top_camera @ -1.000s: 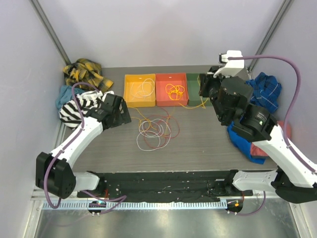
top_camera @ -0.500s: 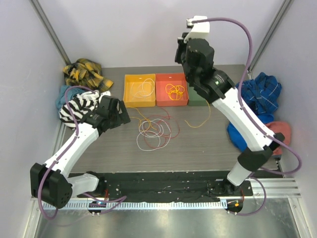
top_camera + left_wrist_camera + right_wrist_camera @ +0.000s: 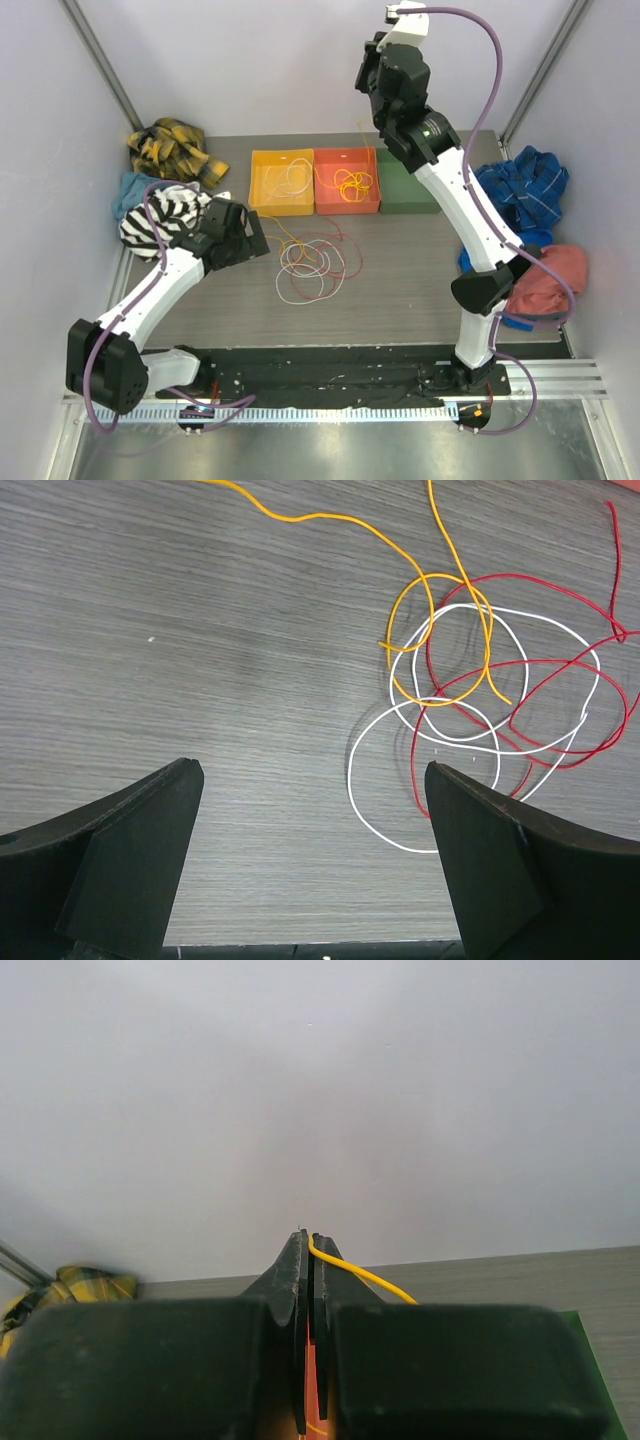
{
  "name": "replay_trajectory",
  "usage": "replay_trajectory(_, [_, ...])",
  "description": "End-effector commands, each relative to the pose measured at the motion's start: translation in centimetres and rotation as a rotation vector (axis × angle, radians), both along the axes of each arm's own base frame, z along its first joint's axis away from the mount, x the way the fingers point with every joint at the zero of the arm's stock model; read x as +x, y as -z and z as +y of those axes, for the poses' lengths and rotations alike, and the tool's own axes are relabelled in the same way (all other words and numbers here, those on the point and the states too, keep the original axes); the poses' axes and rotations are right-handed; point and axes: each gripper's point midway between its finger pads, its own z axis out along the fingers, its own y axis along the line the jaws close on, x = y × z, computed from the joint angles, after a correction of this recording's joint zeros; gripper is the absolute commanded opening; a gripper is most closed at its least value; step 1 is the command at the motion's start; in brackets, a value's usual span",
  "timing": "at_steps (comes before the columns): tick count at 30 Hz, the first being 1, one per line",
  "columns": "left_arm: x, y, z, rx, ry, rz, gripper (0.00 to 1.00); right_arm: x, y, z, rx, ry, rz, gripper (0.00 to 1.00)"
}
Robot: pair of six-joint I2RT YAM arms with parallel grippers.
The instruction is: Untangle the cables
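The cables (image 3: 312, 262) lie in a loose tangle of white, red and yellow-orange loops on the grey table (image 3: 420, 270), in front of the bins. In the left wrist view the tangle (image 3: 490, 695) sits ahead and to the right of my left gripper (image 3: 310, 780), which is open with part of a white loop showing between its fingers. That left gripper (image 3: 250, 235) hovers just left of the tangle. My right gripper (image 3: 368, 72) is raised high over the bins, shut on a thin yellow cable (image 3: 360, 1272) that trails off to the right from the right gripper's (image 3: 308, 1236) tips.
At the back stand a yellow bin (image 3: 258, 180) holding a white cable, an orange-red bin (image 3: 346, 153) holding yellow-orange cables, and a green bin (image 3: 410, 190). Clothes are piled at the left (image 3: 165, 215) and at the right (image 3: 520, 185).
My right arm swung from high over the green bin back toward the rear wall, lifting a yellow cable off the table. My left gripper shifted slightly toward the tangle.
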Motion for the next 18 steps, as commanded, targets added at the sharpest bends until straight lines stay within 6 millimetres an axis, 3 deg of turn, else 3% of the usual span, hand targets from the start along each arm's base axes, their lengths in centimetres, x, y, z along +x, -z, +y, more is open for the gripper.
replay_trajectory(1, [1.0, -1.0, -1.2, -0.053, 0.017, -0.037, 1.0, 1.0, -2.7, -0.5, 0.075, -0.004, -0.096, 0.01])
replay_trajectory(9, [0.3, -1.0, -1.5, -0.086, 0.02, -0.037, 0.99, 4.6, -1.7, 0.0, 0.096, -0.025, -0.134, 0.01])
replay_trajectory(13, [0.2, -0.5, -1.4, -0.083, 0.02, -0.029, 0.99, 6.9, 1.7, 0.8, 0.105, -0.047, -0.075, 0.01])
replay_trajectory(14, [0.2, -0.4, -1.5, -0.085, 0.021, -0.029, 0.99, 7.7, 3.9, 1.3, 0.098, -0.049, -0.035, 0.01])
replay_trajectory(18, [0.2, 0.1, -1.7, -0.086, 0.026, -0.01, 0.99, 9.1, 9.3, 3.2, 0.1, -0.094, 0.056, 0.01])
